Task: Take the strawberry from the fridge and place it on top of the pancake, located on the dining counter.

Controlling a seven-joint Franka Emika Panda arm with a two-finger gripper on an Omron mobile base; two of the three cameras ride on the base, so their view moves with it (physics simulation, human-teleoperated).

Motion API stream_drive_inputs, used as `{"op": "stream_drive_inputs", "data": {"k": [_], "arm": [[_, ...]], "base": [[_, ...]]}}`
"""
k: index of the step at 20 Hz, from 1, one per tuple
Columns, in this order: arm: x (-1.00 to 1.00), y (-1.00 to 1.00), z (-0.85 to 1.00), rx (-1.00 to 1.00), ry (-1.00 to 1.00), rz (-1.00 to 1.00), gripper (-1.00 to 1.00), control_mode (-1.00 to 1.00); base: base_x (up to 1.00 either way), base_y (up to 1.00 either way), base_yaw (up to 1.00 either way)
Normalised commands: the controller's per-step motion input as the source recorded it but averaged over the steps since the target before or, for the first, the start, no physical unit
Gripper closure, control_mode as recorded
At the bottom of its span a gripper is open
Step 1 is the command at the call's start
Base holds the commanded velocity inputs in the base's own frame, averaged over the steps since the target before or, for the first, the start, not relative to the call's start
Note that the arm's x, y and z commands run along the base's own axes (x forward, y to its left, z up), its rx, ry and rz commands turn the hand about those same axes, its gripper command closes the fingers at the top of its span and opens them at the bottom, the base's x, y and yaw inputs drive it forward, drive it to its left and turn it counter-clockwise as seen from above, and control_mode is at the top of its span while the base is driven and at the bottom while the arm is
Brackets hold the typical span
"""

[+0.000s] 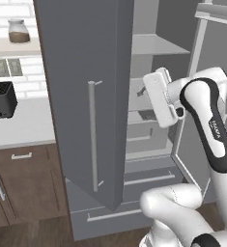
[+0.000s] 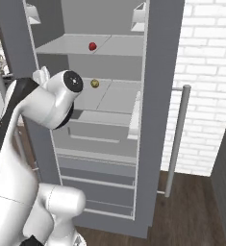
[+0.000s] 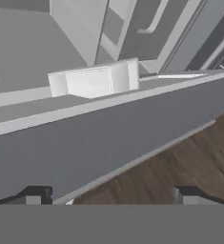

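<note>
Opened fridge [image 2: 155, 96] already; left strawberry [image 2: 92, 46] on upper shelf, unpicked, with gripper [image 3: 108, 198] jaws wide, empty.

place: home kitchen | evidence: open grey french-door fridge [image 2: 105, 120]; black toaster [image 1: 1, 99] on pale worktop [image 1: 23, 123]; dark wood cabinets [image 1: 25, 185]; white brick wall [image 2: 208, 67]; wood floor [image 2: 191, 211]

Raised arm, gripper [image 3: 108, 195] (jaws wide) empty

What is here, counted

One fridge [image 2: 157, 120] with two open doors. One red strawberry [image 2: 92, 46]. One small brown ball [image 2: 94, 83]. One black toaster [image 1: 1, 99]. One jar [image 1: 18, 31]. Two long door handles.
</note>
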Motion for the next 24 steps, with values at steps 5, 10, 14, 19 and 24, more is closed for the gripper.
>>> {"op": "stream_drive_inputs", "data": {"k": [5,10,14,19,24], "arm": [[0.62,0.0,-0.08,0.0,0.11,0.0,-1.0,-1.0],[0.48,0.0,-0.45,0.02,0.13,0.01,-1.0,-1.0],[0.4,0.0,-0.52,0.06,0.06,0.02,-1.0,-1.0],[0.35,-0.04,-0.13,0.01,0.0,0.01,-1.0,-1.0],[0.21,-0.03,-0.06,0.0,0.0,0.04,-1.0,-1.0]], "base": [[0.0,0.0,0.0],[0.0,0.0,0.0],[0.0,0.0,0.0],[0.0,0.0,0.0],[0.0,0.0,0.0]]}}
